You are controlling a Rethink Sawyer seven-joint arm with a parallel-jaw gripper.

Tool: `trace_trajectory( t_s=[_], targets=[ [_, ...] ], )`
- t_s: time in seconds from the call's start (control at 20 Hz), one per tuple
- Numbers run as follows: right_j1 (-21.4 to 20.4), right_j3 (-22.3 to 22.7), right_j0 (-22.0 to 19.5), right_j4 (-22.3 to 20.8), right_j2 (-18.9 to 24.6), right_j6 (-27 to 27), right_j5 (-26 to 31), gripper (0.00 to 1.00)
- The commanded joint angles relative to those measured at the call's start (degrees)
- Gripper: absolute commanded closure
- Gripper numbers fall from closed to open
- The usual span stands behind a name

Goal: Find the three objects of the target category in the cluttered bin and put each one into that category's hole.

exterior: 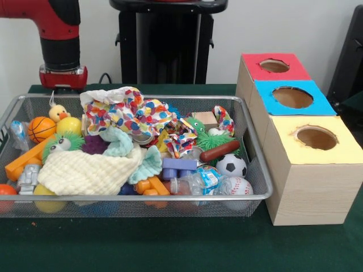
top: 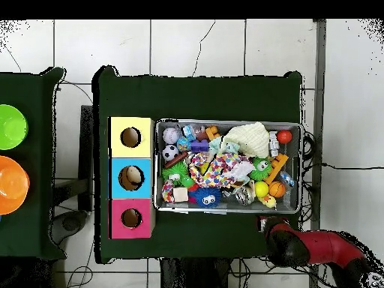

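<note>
**Arm parked behind a full bin**

The bin (exterior: 258, 190) of wire mesh is seen on the green table (exterior: 170, 243), filled with toys. A yellow duckling (exterior: 57, 113) is tucked in one far corner, just beside an orange ball (exterior: 41, 129) and a yellow ball (exterior: 69, 126). A green fuzzy toy with big eyes (exterior: 59, 143) is pressed against a pale yellow knitted cloth (exterior: 85, 170), and a second green fuzzy toy (exterior: 203, 133) lies past a spotted cloth (exterior: 127, 113). A soccer ball (exterior: 231, 165) and a baseball (exterior: 238, 186) are found in the near corner, next to the boxes.

Three wooden boxes are lined up beside the bin — a red-topped box (exterior: 272, 66), a blue-topped box (exterior: 291, 97) and a yellow-topped box (exterior: 315, 139), each with a round hole.

The red arm (exterior: 59, 34) is held behind the bin's far rim. From the front, only its thick red and black end is shown. From overhead, the arm (top: 311, 246) is seen outside the bin, near the duckling's corner — and something pale can be made out inside the blue box's hole (top: 131, 178), which the front view hides. Whether the gripper is open or closed cannot be told.
</note>
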Motion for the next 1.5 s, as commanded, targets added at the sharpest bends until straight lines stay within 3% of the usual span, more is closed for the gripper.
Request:
trace_trajectory(
  t_s=[0.05,0.25,0.4,0.95,1.5],
  targets=[
    [-1.0,-5.5,-2.4,1.9,8.5,-22.0,12.8,0.0],
    [-2.9,-6.1,-2.4,8.6,10.5,-25.1,23.4,0.0],
    [-3.7,-7.2,-1.7,10.4,11.6,-25.1,26.3,0.0],
    [-2.1,-8.2,-4.9,12.2,17.5,-23.2,25.4,0.0],
    [-5.8,-9.6,-3.4,14.0,19.2,-24.3,33.3,0.0]
  ],
)
